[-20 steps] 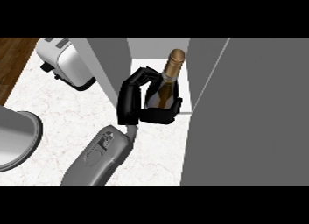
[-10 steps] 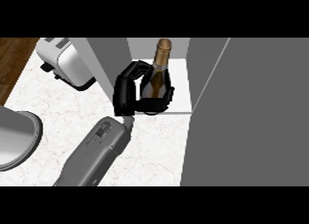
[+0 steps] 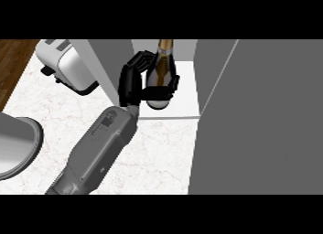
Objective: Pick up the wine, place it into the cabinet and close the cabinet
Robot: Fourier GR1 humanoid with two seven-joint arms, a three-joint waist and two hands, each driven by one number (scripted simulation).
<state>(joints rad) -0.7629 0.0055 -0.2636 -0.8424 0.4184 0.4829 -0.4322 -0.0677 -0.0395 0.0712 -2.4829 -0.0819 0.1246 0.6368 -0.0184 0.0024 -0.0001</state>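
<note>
One wine bottle (image 3: 165, 68) is inside the cabinet (image 3: 185, 93), in the left hand (image 3: 131, 84).

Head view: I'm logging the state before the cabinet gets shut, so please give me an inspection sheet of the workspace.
Surface: white marbled counter, with the grey forearm stretched across it.
Job's things: wine roughly upright, held over the cabinet floor; cannot tell whether it rests there. The grey door at right looks open.
Clutter: toaster at the rear left; grey round vessel at the left edge.
Hands: left hand curled round the wine; right hand not in view.
Cables: nothing seen.
Surroundings: wood floor at the upper left.
</note>
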